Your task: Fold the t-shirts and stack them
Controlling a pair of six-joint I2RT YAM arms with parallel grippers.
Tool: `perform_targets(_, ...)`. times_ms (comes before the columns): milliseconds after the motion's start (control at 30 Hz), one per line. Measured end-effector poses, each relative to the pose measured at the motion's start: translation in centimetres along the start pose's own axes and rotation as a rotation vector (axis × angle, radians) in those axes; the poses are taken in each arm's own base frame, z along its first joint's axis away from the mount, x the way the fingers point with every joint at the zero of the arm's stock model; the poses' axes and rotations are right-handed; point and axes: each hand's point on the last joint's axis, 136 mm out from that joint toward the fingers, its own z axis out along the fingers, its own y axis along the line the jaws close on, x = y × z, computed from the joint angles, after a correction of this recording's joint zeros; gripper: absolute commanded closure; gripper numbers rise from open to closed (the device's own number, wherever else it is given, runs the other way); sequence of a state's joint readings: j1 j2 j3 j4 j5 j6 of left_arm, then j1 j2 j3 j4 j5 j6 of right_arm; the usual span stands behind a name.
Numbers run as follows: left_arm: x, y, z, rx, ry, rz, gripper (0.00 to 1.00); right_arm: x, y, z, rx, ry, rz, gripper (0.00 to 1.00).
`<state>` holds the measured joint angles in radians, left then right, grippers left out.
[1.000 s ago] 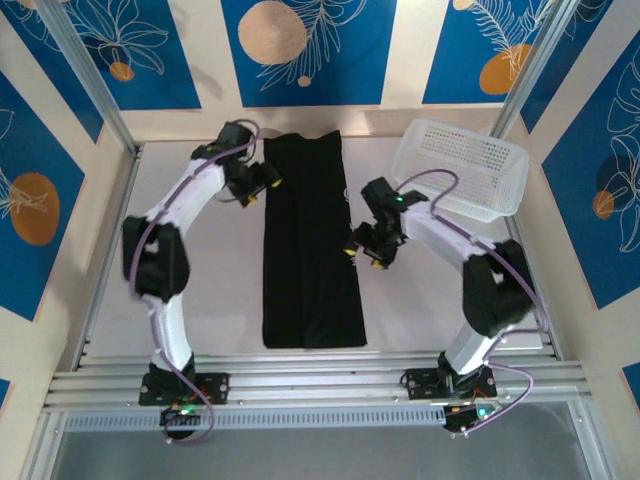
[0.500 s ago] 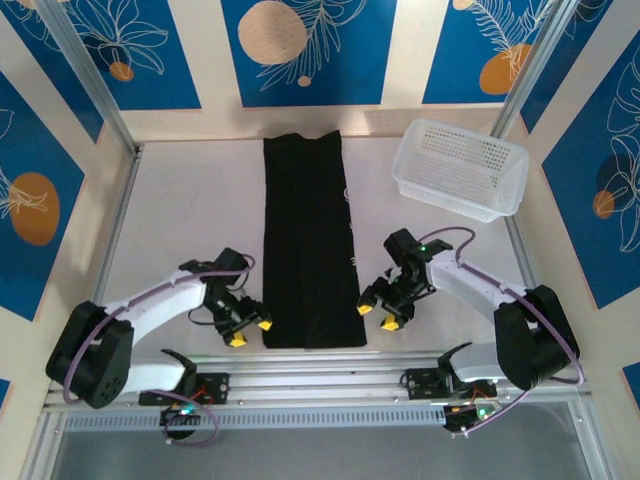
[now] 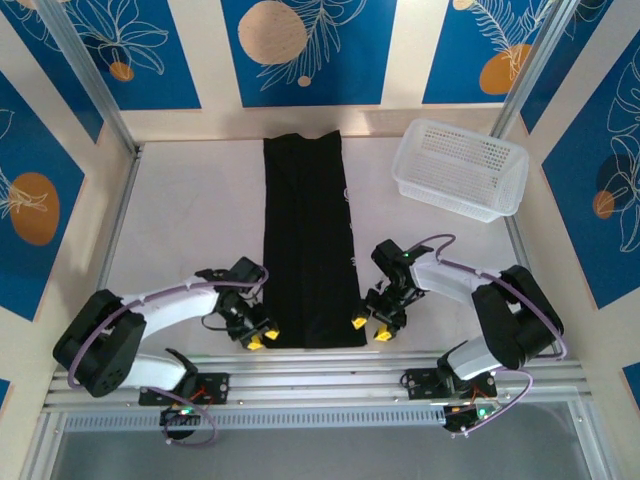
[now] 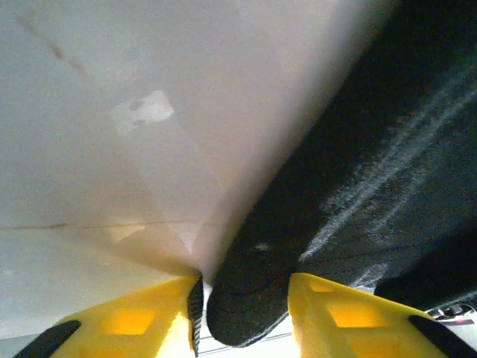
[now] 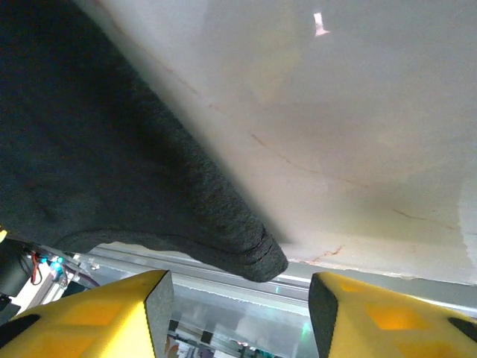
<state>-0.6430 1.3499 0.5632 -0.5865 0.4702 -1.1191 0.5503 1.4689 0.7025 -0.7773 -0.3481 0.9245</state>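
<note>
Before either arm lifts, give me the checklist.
1. The shirt lies as a flat long strip: ok.
2. The left gripper straddles its near left corner: ok.
3. The right gripper is centred on the near right corner: not ok, it is still short of it.
4. Cloth clamped: not ok, both jaws stand open.
5. The basket stands apart from the shirt: ok.

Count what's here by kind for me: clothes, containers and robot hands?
Black t-shirt: 1
White perforated basket: 1
Robot hands: 2 (left hand, right hand)
Total: 4
</note>
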Motion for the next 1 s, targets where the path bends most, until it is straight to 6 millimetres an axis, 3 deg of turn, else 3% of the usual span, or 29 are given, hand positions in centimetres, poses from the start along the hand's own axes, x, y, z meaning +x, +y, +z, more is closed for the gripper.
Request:
perform_targets(233,0.0,0.3,0.3,-0.021,0.007,-0.037,0.72,0.7,-0.5,1.6,0.037,0.025,-0.007,0.5)
perform_targets(367,0.0,0.2,0.4,-0.026,0.01,-0.047,0.69,0.8,-0.7,2.2,0.052,0.032,0.007,0.57)
perform_targets(500,-0.1,0.0,0.5,-0.035,0.015,-0.067,0.69,0.7,-0.6,2.4,0.052,0.031,0.029,0.71)
perform_targets(733,0.1,-0.8,0.7,-0.026,0.034,-0.076,1.0,0.2,0.9,2.7,0.037,0.016,0.026,0.94)
perform_targets(833,0.2,-1.3,0.6,-0.012,0.028,-0.055,1.0,0.4,1.0,2.7,0.042,0.014,0.025,1.0)
perform_targets(1000,0.4,-1.1,0.4,-0.001,0.001,-0.015,1.0,1.0,0.7,2.6,0.065,0.015,0.015,1.0)
